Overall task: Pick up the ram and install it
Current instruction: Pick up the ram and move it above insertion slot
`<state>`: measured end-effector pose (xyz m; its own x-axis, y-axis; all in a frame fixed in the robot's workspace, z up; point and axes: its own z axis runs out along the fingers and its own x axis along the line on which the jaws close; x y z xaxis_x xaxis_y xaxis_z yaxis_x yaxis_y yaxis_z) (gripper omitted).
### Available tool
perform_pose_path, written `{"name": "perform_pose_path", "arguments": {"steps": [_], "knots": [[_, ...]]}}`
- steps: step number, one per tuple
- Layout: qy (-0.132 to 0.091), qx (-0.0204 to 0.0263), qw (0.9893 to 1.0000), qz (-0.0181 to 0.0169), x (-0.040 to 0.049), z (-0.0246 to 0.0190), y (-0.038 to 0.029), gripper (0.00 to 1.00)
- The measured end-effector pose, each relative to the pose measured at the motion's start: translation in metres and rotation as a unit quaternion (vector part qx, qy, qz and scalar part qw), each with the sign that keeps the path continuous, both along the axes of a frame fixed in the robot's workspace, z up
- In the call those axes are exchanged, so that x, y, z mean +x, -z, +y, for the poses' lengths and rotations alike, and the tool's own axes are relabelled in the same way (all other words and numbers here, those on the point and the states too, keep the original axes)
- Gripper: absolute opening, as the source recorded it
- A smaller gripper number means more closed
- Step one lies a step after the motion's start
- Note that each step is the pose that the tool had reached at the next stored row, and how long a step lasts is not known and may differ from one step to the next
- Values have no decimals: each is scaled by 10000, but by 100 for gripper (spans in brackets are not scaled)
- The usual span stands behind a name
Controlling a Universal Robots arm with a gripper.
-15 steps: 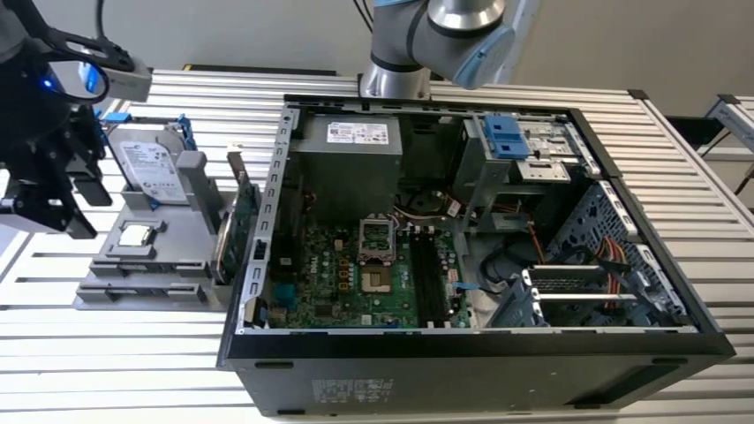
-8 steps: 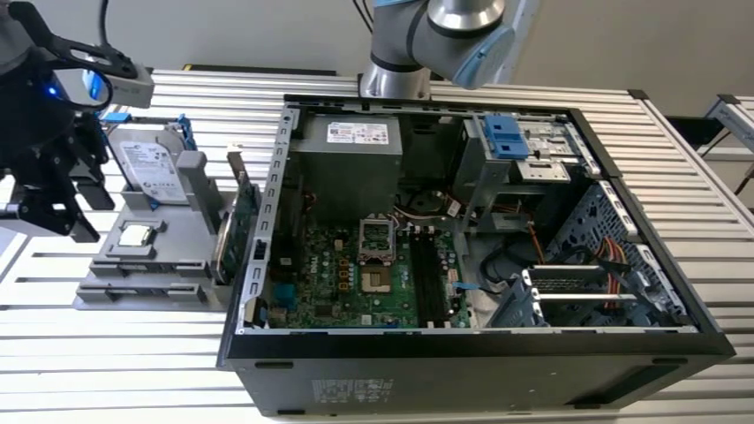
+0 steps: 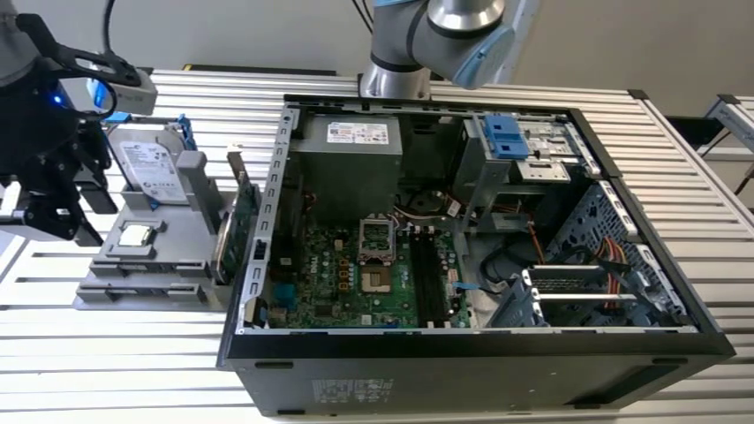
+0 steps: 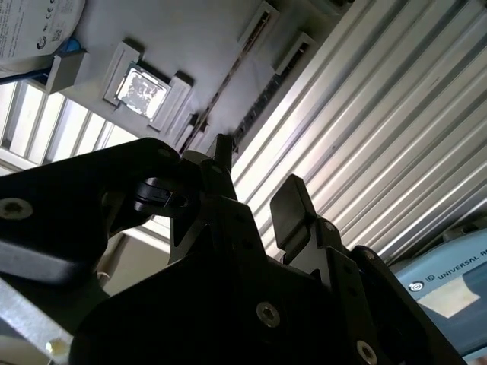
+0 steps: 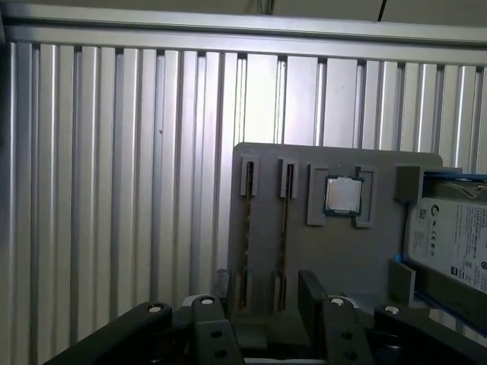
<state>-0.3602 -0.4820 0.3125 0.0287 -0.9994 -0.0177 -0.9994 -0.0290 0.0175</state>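
Two slim ram sticks stand edge-on in the slots of a grey parts holder (image 5: pixel 335 251), one (image 5: pixel 283 228) beside the other (image 5: pixel 246 228); in the second wrist view they are thin dark lines (image 4: pixel 228 95). My black gripper (image 5: pixel 266 293) hovers above the near end of the holder, open, with nothing between its fingers (image 5: pixel 310 289). In the exterior view the gripper (image 3: pixel 53 221) hangs at the left, beside the holder (image 3: pixel 147 291). The open computer case (image 3: pixel 253 344) lies to the exterior view's right, with black motherboard slots (image 3: pixel 426 276).
The holder also carries a silver hard drive (image 3: pixel 154 168) in a blue-clipped frame, a square processor chip (image 5: pixel 342 195) and a green circuit card (image 3: pixel 242 225) standing against the case. The table is ribbed metal (image 5: pixel 114 190). The arm's base (image 3: pixel 395 79) stands behind the case.
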Motion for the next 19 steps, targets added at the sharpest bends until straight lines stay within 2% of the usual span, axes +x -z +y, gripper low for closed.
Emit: {"name": "perform_pose_path", "arguments": {"steps": [19], "knots": [[10, 0, 10000, 0, 0, 0, 170, 100]]}}
